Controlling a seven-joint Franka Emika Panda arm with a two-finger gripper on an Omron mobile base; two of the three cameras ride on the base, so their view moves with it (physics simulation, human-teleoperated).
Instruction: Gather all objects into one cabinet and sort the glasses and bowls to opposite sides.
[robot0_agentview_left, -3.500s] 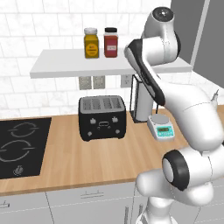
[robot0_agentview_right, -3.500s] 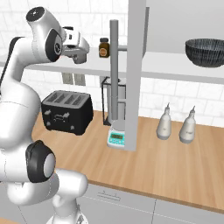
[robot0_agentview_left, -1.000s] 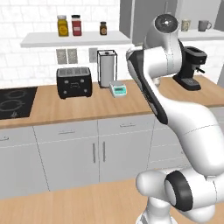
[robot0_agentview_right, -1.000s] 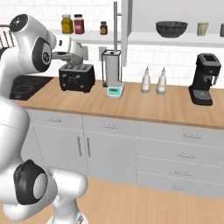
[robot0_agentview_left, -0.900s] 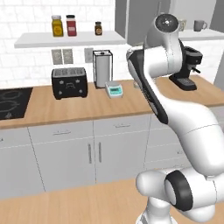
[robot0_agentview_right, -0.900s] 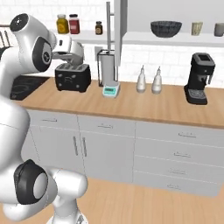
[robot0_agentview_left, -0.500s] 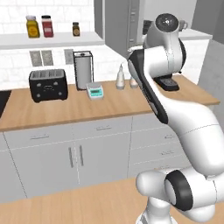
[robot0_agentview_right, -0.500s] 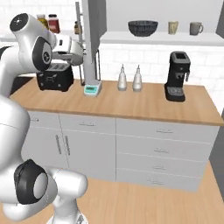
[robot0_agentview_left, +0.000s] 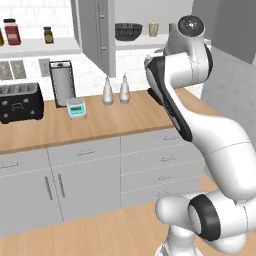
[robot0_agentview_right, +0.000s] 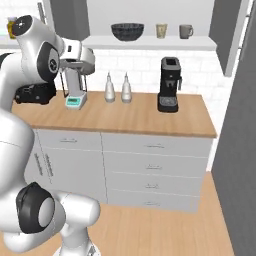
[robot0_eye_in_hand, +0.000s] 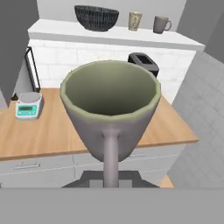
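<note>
Grey-brown and pale green inside, the mug (robot0_eye_in_hand: 109, 111) we carry looms before the hand camera, mouth open toward the lens and handle running straight down to the gripper (robot0_eye_in_hand: 111, 178), which is clamped on it; the fingertips show on either side of the handle. Beyond it, on the cabinet's white shelf (robot0_eye_in_hand: 118, 37), we see the dark patterned bowl (robot0_eye_in_hand: 96, 17) at left, then the beige speckled cup (robot0_eye_in_hand: 135, 20) and a second mug (robot0_eye_in_hand: 161, 24) upright, handle pointing right. Below stand a coffee machine (robot0_agentview_right: 169, 84) and a small scale (robot0_eye_in_hand: 29, 105) on the wooden counter (robot0_agentview_right: 130, 115).
</note>
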